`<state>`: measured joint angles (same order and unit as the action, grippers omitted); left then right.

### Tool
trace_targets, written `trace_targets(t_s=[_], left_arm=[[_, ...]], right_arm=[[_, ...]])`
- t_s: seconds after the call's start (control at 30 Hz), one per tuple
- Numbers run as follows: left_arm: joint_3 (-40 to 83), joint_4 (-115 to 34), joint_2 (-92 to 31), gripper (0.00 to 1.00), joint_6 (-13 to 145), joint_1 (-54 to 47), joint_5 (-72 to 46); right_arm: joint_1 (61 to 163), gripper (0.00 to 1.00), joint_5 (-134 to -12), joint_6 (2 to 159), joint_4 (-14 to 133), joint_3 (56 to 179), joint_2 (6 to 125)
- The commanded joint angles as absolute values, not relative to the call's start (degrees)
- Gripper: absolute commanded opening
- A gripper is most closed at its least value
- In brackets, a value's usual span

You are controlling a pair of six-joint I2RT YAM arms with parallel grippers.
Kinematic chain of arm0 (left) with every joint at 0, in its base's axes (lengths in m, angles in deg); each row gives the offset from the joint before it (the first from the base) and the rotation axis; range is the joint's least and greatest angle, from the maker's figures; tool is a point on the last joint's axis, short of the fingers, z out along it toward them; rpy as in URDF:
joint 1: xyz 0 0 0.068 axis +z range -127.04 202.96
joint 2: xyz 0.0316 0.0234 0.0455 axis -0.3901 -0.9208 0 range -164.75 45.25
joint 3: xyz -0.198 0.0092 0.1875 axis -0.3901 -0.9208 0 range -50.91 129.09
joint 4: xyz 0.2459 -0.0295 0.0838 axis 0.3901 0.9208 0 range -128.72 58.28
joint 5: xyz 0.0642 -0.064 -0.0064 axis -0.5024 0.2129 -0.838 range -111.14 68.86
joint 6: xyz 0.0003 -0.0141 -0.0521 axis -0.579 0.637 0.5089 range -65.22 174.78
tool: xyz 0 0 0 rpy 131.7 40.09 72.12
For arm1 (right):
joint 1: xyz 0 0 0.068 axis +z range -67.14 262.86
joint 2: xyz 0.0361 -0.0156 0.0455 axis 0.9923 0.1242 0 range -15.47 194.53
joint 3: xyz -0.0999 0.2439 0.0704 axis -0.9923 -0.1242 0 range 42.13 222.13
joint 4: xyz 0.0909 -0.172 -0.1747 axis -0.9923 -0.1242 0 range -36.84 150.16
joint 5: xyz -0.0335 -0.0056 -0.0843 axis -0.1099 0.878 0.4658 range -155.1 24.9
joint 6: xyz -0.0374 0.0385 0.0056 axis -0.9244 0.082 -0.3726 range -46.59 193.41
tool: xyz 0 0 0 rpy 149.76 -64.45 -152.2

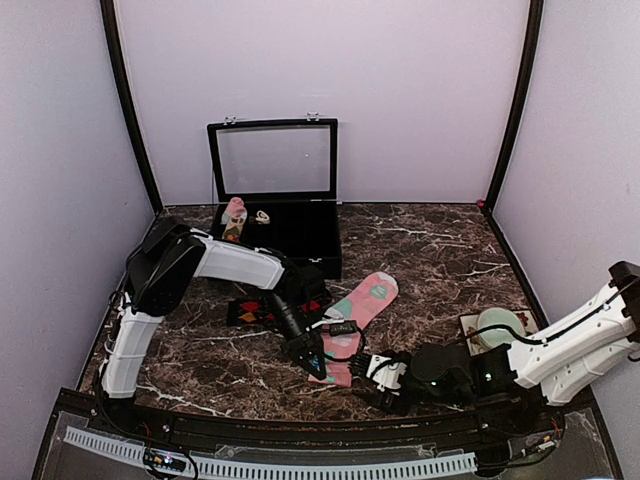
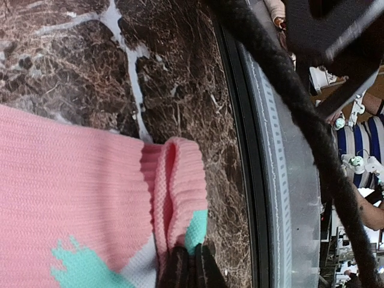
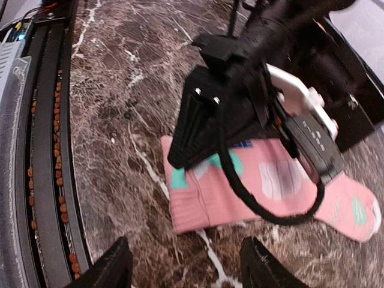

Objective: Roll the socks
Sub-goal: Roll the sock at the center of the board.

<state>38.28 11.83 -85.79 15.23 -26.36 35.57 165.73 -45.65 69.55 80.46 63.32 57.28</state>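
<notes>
The pink sock with teal and white spots lies flat mid-table, cuff toward the near edge. My left gripper is shut on a folded-up edge of its cuff, seen close in the left wrist view, where the cuff is curled up. The black argyle sock lies flat to the left, partly hidden under my left arm. My right gripper is open and empty, low over the table just right of the cuff. In the right wrist view the sock lies beyond its open fingers.
An open black case with raised lid stands at the back. A pink-topped upright roll and a small white item sit in its left part. A pale green round thing sits at the right. The table's black front rail is close to the cuff.
</notes>
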Motion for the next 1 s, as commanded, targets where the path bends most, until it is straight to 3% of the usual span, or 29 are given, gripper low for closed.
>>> trace_targets(t_s=[0.0, 0.43, 0.97], left_arm=[[39.8, 14.7, -88.4, 0.07, 16.3, -26.3, 35.2], [39.9, 15.5, -88.7, 0.07, 15.5, -26.1, 34.9], [40.9, 18.6, -89.1, 0.07, 12.6, -25.7, 36.2]], right_arm=[[166.3, 0.59, -48.0, 61.2, 85.4, 68.4, 63.8], [164.1, 0.48, -50.3, 54.1, 89.0, 74.2, 76.9], [161.0, 0.34, -52.3, 58.4, 92.1, 70.9, 82.2]])
